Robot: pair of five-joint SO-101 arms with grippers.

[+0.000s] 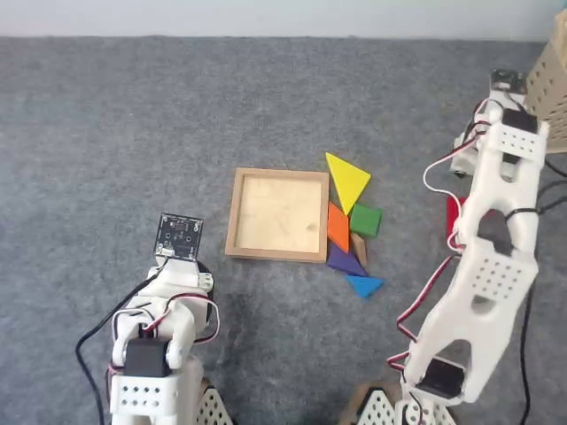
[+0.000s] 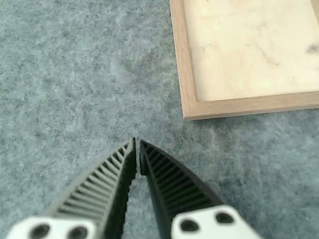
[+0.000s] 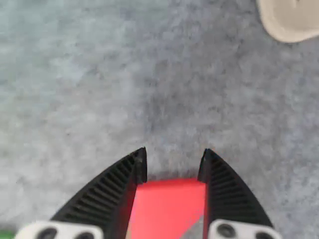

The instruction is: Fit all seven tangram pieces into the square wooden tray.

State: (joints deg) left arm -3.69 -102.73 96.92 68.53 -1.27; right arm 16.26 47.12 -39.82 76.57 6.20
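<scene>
The square wooden tray (image 1: 236,212) lies mid-table with nothing in it; its corner (image 2: 185,99) is just ahead of my left gripper (image 2: 137,143), which is shut with nothing held, low over the carpet. Beside the tray's right edge are a yellow triangle (image 1: 346,180), an orange piece (image 1: 337,227), a green square (image 1: 365,220), a purple triangle (image 1: 345,260), a blue triangle (image 1: 364,285) and a brown piece (image 1: 359,247). My right gripper (image 3: 174,157) is open above a red piece (image 3: 169,206), which peeks out (image 1: 453,214) from under the right arm.
Grey carpet covers the table. A pale rounded object (image 3: 291,20) lies beyond the right gripper. A light perforated block (image 1: 551,84) stands at the far right edge. Open carpet stretches left of and behind the tray.
</scene>
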